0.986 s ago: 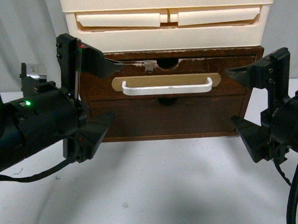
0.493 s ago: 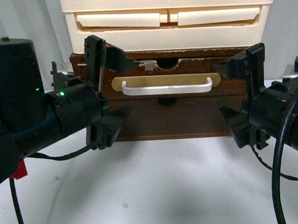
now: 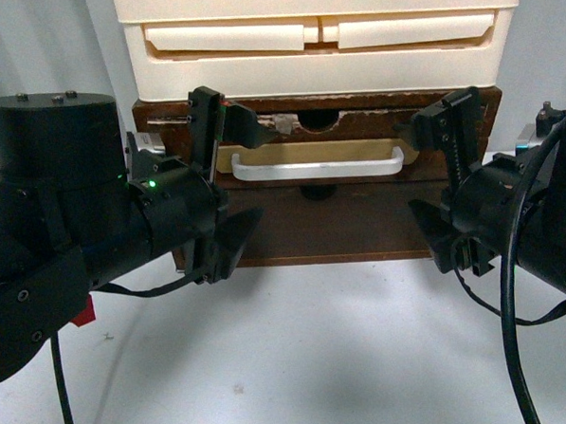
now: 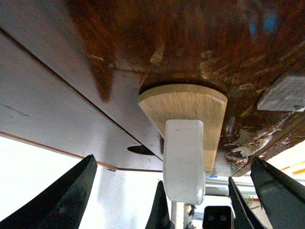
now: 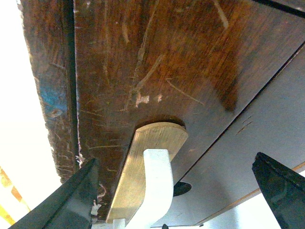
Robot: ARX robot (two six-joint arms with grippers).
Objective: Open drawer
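White tabletop [image 3: 300, 363], closed drawer [image 3: 364, 128] (white handle [image 3: 316, 169])

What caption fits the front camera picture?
The left gripper and right gripper, both open, flank the white handle of the wooden drawer.

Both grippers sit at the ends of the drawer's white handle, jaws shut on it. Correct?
Not shut. The left gripper and right gripper do sit at the ends of the white handle on the drawer, but both are open. Each wrist view shows a handle end between widely spread fingers, and the front view shows the same.
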